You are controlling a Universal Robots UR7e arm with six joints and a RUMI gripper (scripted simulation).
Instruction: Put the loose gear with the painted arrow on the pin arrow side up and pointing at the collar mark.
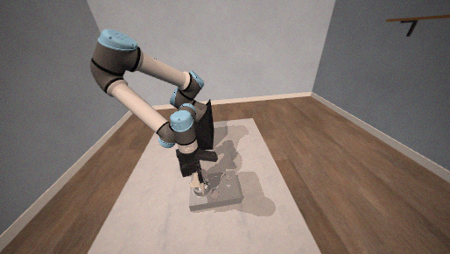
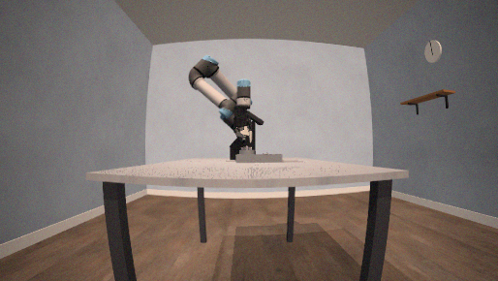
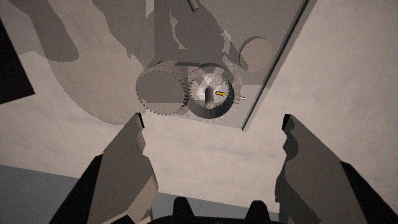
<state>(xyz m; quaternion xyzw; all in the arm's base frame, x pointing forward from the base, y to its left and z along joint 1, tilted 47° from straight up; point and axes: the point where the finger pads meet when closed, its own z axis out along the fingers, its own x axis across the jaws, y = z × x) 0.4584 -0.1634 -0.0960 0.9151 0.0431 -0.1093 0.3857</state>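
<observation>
- counting: two gears on one grey base plate (image 3: 280, 55), one gripper (image 3: 212, 131), one arm (image 1: 144, 111).
- arrow gear (image 3: 212, 93) lies flat on the plate, meshed beside the plain gear (image 3: 160, 92).
- its yellow arrow (image 3: 220, 93) faces up, long axis running sideways in the wrist view.
- gripper fully spread, empty, raised off the gear.
</observation>
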